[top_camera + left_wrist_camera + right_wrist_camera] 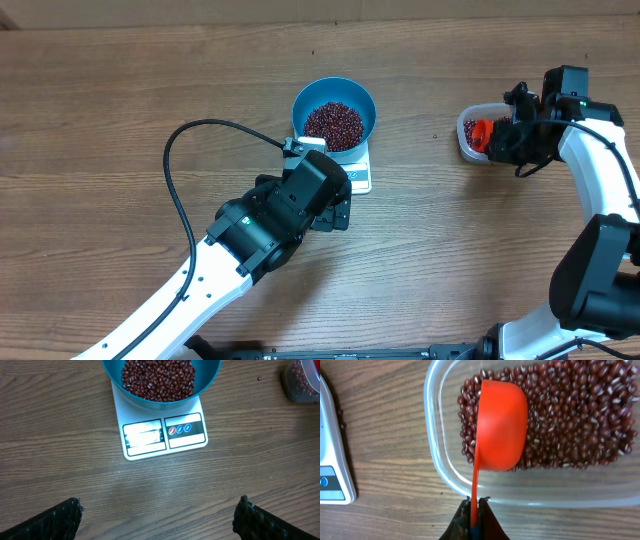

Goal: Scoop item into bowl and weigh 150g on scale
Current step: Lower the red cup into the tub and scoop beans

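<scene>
Beans: heap in blue bowl on scale; more in clear tub. Right gripper clamped on orange scoop handle, scoop in tub. Left gripper jaws wide apart, empty. Scale display glared, unreadable; tub edges cut off.

The bowl sits on the scale near the middle of the tabletop, with beans heaped in it. The scale's display edge juts out at the bowl's 5 o'clock. The left claw hangs at the scale's 7 o'clock. At the bowl's 3 o'clock, well apart, lies a tub holding more beans, with a scoop in it.
</scene>
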Available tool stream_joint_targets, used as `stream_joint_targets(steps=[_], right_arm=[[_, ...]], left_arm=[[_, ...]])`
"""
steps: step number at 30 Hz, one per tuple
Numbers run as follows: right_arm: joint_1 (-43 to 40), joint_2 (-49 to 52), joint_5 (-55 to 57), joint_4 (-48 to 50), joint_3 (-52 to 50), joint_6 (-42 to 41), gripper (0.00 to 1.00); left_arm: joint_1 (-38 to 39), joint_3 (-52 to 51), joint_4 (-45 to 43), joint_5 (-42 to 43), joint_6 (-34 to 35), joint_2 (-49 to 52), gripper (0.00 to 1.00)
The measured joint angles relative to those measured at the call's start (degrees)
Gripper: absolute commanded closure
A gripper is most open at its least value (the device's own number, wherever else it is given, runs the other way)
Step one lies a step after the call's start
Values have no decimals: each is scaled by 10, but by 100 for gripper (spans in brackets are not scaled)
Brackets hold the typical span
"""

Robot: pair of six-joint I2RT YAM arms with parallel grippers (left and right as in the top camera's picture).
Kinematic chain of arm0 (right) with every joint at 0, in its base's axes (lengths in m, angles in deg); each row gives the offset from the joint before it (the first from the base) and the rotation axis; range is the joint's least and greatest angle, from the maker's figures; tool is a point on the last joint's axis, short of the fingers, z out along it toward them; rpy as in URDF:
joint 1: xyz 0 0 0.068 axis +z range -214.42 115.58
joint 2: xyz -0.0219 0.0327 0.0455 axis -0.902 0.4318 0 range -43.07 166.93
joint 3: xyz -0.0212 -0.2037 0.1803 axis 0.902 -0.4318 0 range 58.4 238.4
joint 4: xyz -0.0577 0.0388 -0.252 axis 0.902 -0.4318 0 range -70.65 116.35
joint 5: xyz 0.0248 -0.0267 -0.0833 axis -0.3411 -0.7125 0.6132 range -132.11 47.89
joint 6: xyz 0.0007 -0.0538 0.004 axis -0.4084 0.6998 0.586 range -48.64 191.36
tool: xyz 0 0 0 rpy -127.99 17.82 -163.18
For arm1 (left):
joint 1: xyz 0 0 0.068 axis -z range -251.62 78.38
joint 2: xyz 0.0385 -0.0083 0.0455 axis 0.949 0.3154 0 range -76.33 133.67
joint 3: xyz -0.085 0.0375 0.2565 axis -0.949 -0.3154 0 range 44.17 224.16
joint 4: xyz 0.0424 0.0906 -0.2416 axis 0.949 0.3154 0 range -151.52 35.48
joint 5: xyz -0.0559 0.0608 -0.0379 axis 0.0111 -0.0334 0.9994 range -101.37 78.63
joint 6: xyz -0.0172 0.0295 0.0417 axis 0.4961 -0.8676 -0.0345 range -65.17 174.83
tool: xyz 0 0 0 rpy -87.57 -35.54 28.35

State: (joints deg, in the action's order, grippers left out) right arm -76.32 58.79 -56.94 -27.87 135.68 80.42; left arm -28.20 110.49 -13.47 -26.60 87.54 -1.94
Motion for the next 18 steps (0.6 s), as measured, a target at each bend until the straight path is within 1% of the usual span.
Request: stream_joint_targets(steps=[4,13,18], right_arm=[[0,0,7,21,0,0,96],[0,-2,49,23,3,2,96],[0,-29,55,22,3,11,96]], left_arm=[[0,0,0,0,0,0,0],[0,0,0,0,0,0,1],[0,0,0,0,0,0,0]])
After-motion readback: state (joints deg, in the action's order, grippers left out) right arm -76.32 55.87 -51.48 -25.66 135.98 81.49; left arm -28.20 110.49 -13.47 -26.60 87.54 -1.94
